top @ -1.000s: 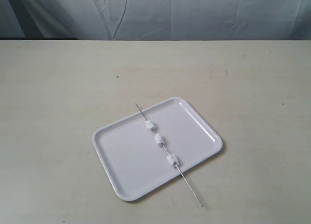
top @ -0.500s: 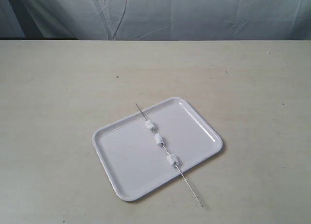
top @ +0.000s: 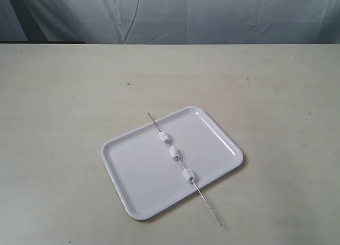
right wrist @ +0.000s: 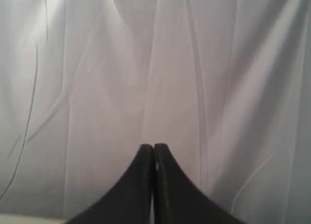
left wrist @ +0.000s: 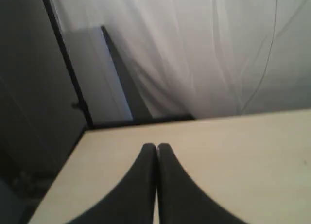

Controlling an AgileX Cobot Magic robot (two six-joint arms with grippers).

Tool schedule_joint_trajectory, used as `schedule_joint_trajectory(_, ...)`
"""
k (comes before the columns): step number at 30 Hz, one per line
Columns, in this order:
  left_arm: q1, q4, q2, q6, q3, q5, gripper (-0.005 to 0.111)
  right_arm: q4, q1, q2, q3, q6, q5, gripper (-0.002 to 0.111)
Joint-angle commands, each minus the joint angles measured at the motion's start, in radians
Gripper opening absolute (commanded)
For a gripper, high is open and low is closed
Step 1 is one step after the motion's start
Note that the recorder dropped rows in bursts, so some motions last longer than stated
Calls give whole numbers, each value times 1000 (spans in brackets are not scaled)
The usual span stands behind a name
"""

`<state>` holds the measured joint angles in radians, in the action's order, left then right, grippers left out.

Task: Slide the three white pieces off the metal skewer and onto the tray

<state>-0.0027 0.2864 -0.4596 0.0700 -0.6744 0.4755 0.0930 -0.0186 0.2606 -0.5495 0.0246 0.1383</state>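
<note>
On a beige table (top: 64, 96) before a pale curtain (top: 212, 16), the metal skewer (top: 207, 202) lies diagonally across the tray (top: 133, 160), the three white pieces (top: 173, 153) threaded on it. The left gripper (left wrist: 156, 147) and right gripper (right wrist: 153, 147) are closed, empty.

Exterior view high, angled down across the worktop (top: 64, 96) toward a curtain (top: 212, 16), tray (top: 135, 173) mid-frame, both wrist views low, facing that curtain (the right nearly filled by it), left sharing the worktop.
</note>
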Motion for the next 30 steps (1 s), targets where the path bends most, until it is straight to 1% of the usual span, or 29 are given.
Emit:
schedule_joint_trajectory(1, -8, -82, -91, 8, -11, 247, 0, -52, -2, 130, -16, -1, 200, -1)
schedule_joint_trajectory(4, -8, -233, -160, -12, -11, 353, 0, -93, -2, 269, -16, -1, 361, -1)
schedule_joint_trajectory(6, -8, -308, -195, -79, -11, 384, 0, -104, -2, 343, -16, -1, 420, -1)
schedule_joint_trajectory(8, -8, -403, -232, -142, -11, 407, 0, -121, -2, 413, -16, -1, 461, -1)
schedule_joint_trajectory(12, -8, -593, -316, -291, -11, 412, 0, -234, -4, 580, -16, 23, 525, -1)
schedule_joint_trajectory(14, -8, -705, -384, -395, -11, 412, 0, -355, -6, 698, -34, 157, 607, -1)
schedule_joint_trajectory(16, -8, -750, -428, -434, -11, 412, 0, -456, -6, 795, -57, 270, 663, -1)
schedule_joint_trajectory(21, -8, -771, -507, -449, -11, 412, 0, -687, -28, 1007, -109, 524, 751, -1)
schedule_joint_trajectory(22, -8, -771, -520, -454, -11, 412, 0, -730, -39, 1047, -118, 576, 760, -1)
schedule_joint_trajectory(23, -8, -789, -545, -481, -11, 409, 0, -814, -66, 1111, -127, 672, 764, -1)
schedule_joint_trajectory(24, -8, -813, -556, -502, -11, 409, 0, -850, -81, 1144, -132, 716, 764, -1)
schedule_joint_trajectory(26, -8, -895, -586, -572, -11, 404, 0, -932, -126, 1231, -134, 810, 763, 6)
schedule_joint_trajectory(27, -8, -934, -604, -615, -11, 394, 1, -954, -157, 1283, -136, 835, 765, 20)
schedule_joint_trajectory(28, -8, -944, -614, -625, -11, 391, 2, -960, -169, 1301, -136, 835, 765, 26)
schedule_joint_trajectory(29, -8, -950, -633, -631, -11, 391, 6, -965, -199, 1343, -136, 837, 765, 40)
schedule_joint_trajectory(30, -8, -950, -642, -631, -11, 391, 8, -965, -216, 1359, -136, 840, 760, 45)
